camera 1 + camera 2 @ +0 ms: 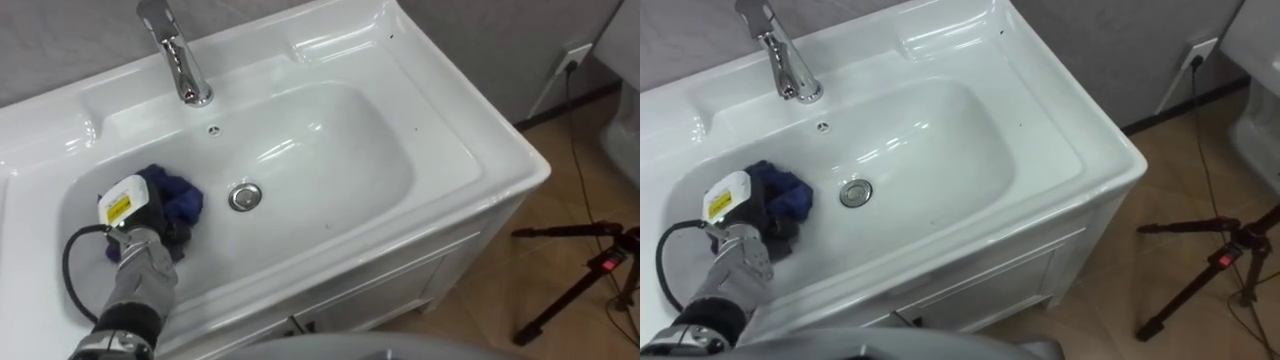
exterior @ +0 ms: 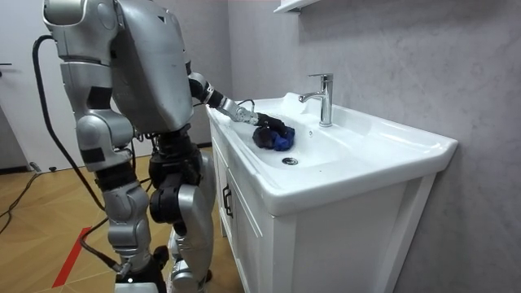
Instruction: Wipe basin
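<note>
The white basin (image 1: pixel 340 140) is set in a white vanity top, with a chrome drain (image 1: pixel 244 196) at the bottom of the bowl. A dark blue cloth (image 1: pixel 182 196) lies bunched on the bowl's left slope, just left of the drain. My left hand (image 1: pixel 150 222) comes in from the lower left and moves the cloth, its dark fingers closed on it. The room view has me standing upright at the vanity's front, left arm stretched over the rim, hand (image 2: pixel 271 125) on the cloth (image 2: pixel 282 142).
A chrome tap (image 1: pixel 181 62) stands behind the bowl, its spout over the back left. The vanity's right end (image 1: pixel 530 165) drops to a wooden floor, where a black tripod (image 1: pixel 585 275) stands. A cable runs down from a wall socket (image 1: pixel 574 56).
</note>
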